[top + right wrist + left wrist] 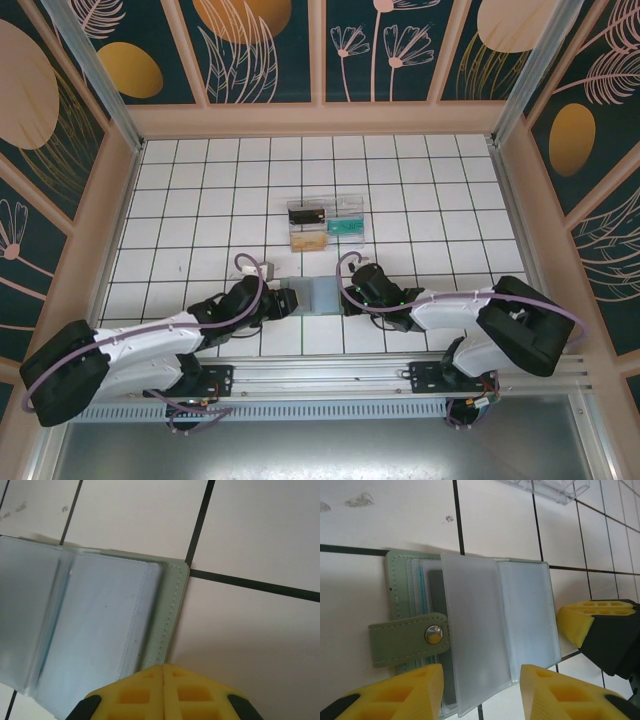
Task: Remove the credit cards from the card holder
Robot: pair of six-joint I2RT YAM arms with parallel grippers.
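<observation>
At the bottom of the left wrist view the left fingers (412, 692) stand apart and hold nothing, one on each side of the lower edge of the card holder (470, 630). The holder lies open and flat on the white tiled desk (180, 200), in the lower centre of the top view between the two arms. Its grey-green cover is turned down, and its frosted clear sleeves fan across the middle. A green strap (405, 637) with a plain metal snap (433, 634) folds over its left side. Behind the strap a dark credit card (436, 625) shows through a sleeve, with a thin teal edge beside it. The right fingers (150, 692) are closed together, tips right at the stitched right edge of the cover - whether they pinch it cannot be told. Farther up the desk, well apart from the holder, sits a clear plastic tray (352, 204). It holds a dark card (305, 213), a teal card (346, 226) and a tan piece (308, 241) - any print on them is too small to read.
</observation>
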